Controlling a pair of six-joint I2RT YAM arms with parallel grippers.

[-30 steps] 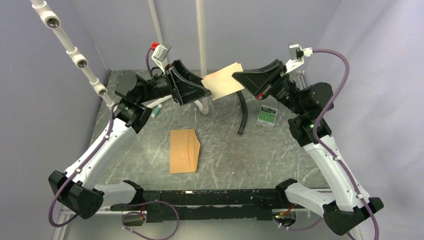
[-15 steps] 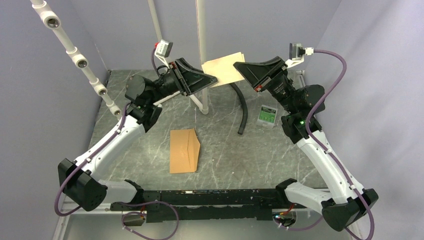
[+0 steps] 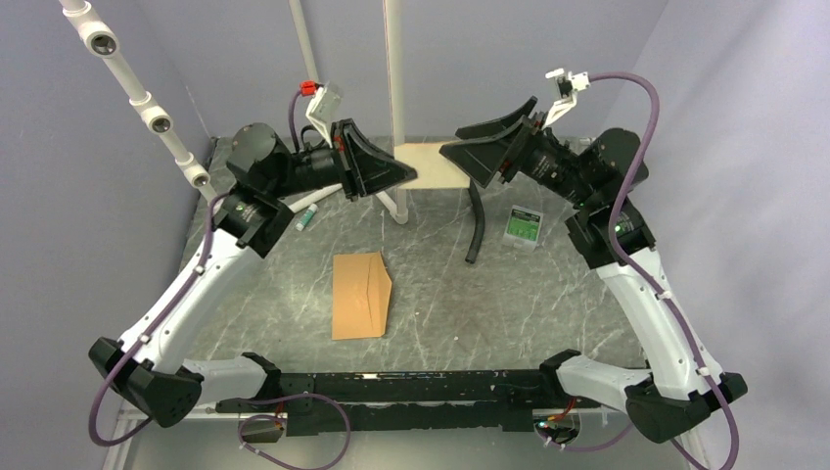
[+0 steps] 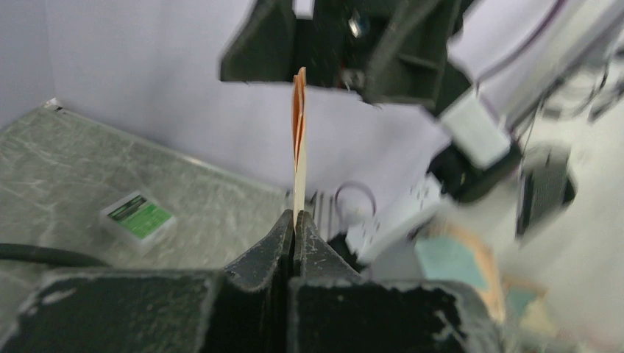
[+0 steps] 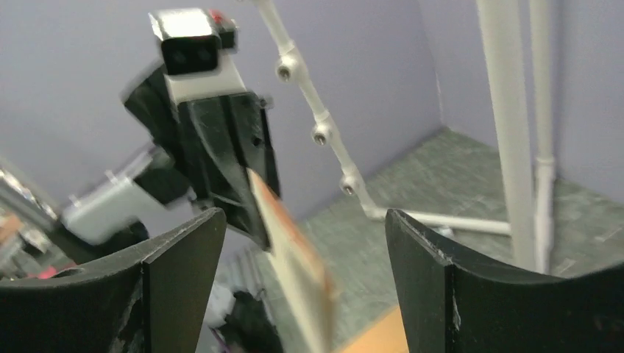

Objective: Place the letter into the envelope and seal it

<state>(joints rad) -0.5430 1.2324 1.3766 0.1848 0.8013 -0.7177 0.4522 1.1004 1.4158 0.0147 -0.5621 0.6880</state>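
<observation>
The pale peach-pink letter (image 3: 431, 164) hangs in the air at the back of the table, between both grippers. My left gripper (image 3: 411, 176) is shut on its left edge. In the left wrist view the letter (image 4: 299, 140) stands edge-on, rising from the pinched tips of my left gripper (image 4: 294, 218). My right gripper (image 3: 460, 157) is open at the letter's right end. In the right wrist view the blurred letter (image 5: 291, 246) lies in the gap of my right gripper (image 5: 303, 217), touching neither finger. The orange-brown envelope (image 3: 360, 294) lies flat on the table, flap open to the right.
A black curved hose (image 3: 475, 220) and a small green-and-white box (image 3: 525, 223) lie on the table under the right arm. White pipes (image 3: 394, 69) rise at the back, and a slanted one (image 3: 147, 108) stands at the left. A small tube (image 3: 305, 217) lies near the left arm.
My left gripper has shut on the letter's left edge. My right gripper, shut on the letter before, has opened and let go. The letter has tipped from slanted to nearly level.
</observation>
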